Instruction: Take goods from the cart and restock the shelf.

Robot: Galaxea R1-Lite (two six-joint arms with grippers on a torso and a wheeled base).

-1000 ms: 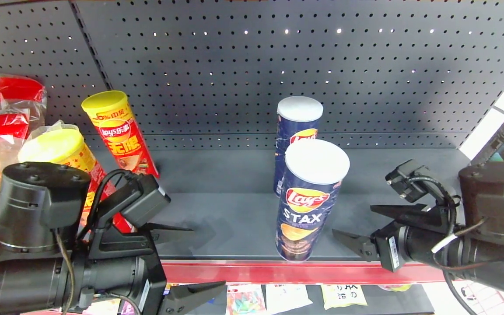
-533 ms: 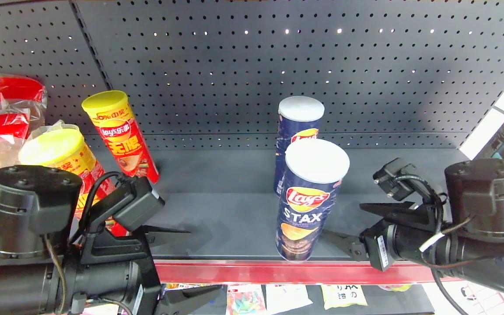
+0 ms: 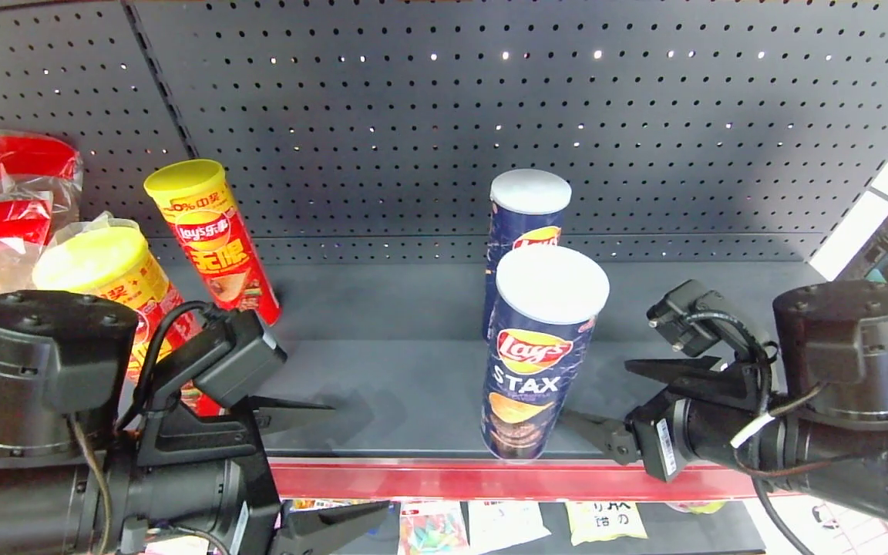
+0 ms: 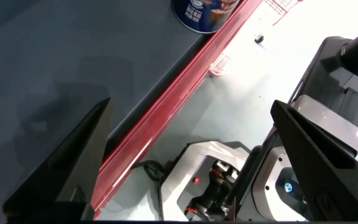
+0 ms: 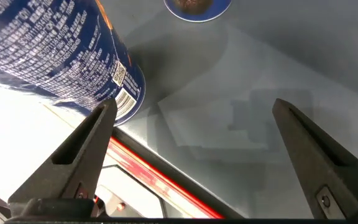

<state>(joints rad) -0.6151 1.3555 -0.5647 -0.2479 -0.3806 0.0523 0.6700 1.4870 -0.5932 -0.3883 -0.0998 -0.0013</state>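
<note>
Head view: front can (image 3: 540,347) covers much of rear can (image 3: 527,212); left claw (image 3: 363,455), right claw (image 3: 600,389) both gaping.

We see a matt dark-grey metal shelf board (image 3: 413,385) with a glossy red front strip (image 3: 452,479). The navy crisp tube (image 3: 533,370) looks glossy, its white plastic lid (image 3: 552,284) matt.

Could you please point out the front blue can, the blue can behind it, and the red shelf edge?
front blue can (image 3: 540,362): head view, mid label.
rear blue can (image 3: 529,193): head view, white lid.
red shelf edge (image 3: 428,479): head view, bare middle stretch.
</note>
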